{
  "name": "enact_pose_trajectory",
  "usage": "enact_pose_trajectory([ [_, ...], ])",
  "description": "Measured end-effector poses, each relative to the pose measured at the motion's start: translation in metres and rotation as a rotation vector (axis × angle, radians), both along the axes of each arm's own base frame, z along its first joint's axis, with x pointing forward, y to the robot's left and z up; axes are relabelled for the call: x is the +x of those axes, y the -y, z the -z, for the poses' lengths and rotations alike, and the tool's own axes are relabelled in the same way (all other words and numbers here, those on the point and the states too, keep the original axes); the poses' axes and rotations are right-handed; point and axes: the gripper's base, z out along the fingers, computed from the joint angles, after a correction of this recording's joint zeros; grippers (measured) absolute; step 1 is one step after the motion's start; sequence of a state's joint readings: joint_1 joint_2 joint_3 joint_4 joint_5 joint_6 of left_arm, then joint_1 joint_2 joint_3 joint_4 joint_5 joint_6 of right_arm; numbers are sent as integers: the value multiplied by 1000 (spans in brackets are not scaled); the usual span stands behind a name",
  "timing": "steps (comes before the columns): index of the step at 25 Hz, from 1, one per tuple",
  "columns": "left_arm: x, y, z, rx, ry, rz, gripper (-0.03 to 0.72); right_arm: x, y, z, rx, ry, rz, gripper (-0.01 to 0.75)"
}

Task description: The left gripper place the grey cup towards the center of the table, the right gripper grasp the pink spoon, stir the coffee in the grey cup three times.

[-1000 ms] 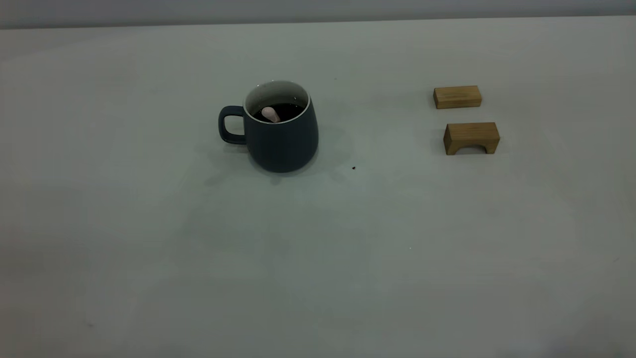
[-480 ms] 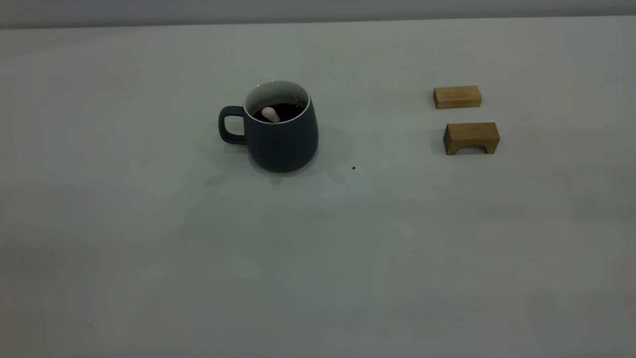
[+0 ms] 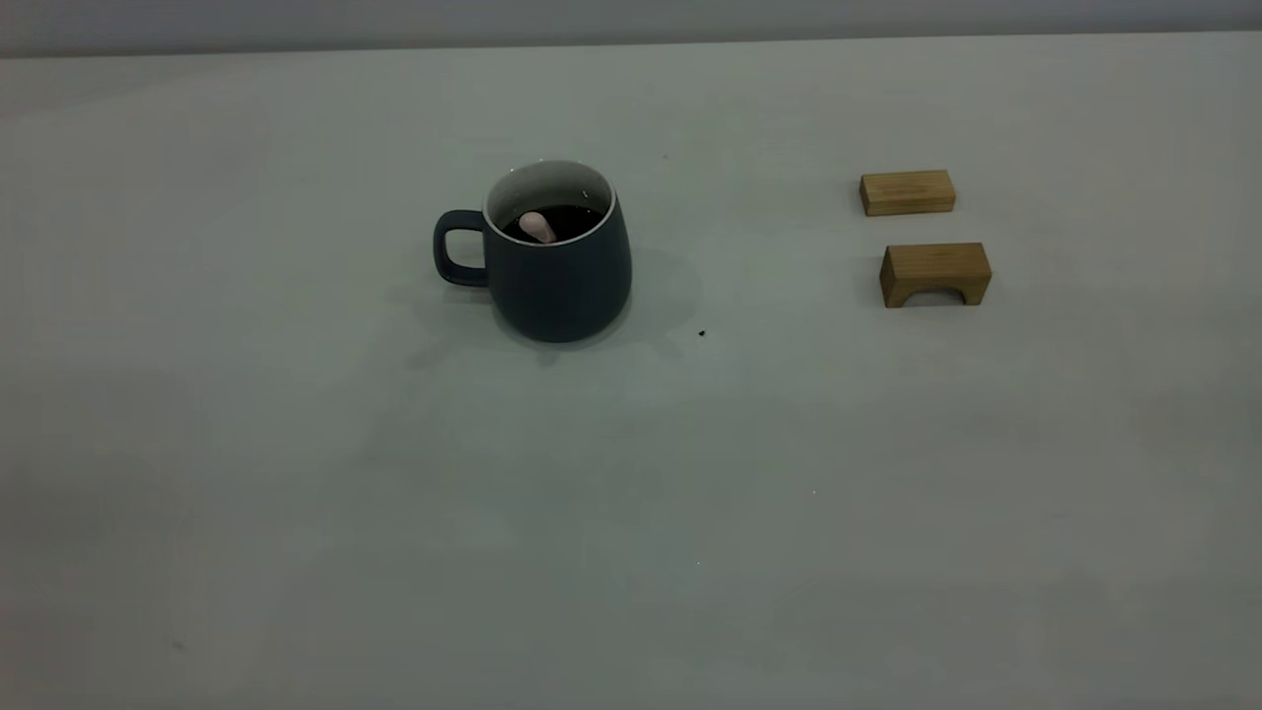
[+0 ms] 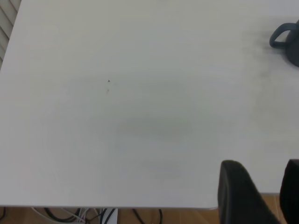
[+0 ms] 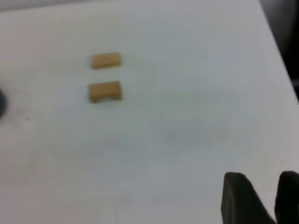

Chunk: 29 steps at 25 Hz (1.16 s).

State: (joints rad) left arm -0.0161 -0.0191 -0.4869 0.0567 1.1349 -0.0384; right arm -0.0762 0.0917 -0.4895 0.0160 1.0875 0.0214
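The grey cup (image 3: pixel 557 276) stands upright near the middle of the table (image 3: pixel 631 513), its handle pointing left. Dark coffee (image 3: pixel 577 218) fills it. The pink spoon (image 3: pixel 537 227) leans inside the cup; only its pink handle end shows above the liquid. Neither arm appears in the exterior view. In the left wrist view my left gripper (image 4: pixel 264 175) hangs open and empty over the table's near edge, far from the cup (image 4: pixel 287 39). My right gripper (image 5: pixel 265 184) is likewise open and empty, above bare table well away from the cup.
Two wooden blocks lie at the right: a flat bar (image 3: pixel 907 192) and an arch-shaped one (image 3: pixel 935 273), also seen as the bar (image 5: pixel 105 60) and the arch (image 5: pixel 105 91). A dark speck (image 3: pixel 701 333) sits right of the cup. Cables (image 4: pixel 93 215) lie below the table edge.
A faint shadow at the table's front right corner has faded. The cup, spoon and blocks have not moved.
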Motion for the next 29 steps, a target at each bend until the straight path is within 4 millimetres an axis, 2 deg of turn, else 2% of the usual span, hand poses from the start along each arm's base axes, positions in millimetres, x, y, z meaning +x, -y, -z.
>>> enact_pose_trajectory([
  [8,0,0,0,0,0,0,297,-10,2,8,-22,11,2,234],
  [16,0,0,0,0,0,0,297,-11,1,8,-37,11,-95,236],
  [29,0,0,0,0,0,0,297,-11,0,9,-38,10,-101,236],
])
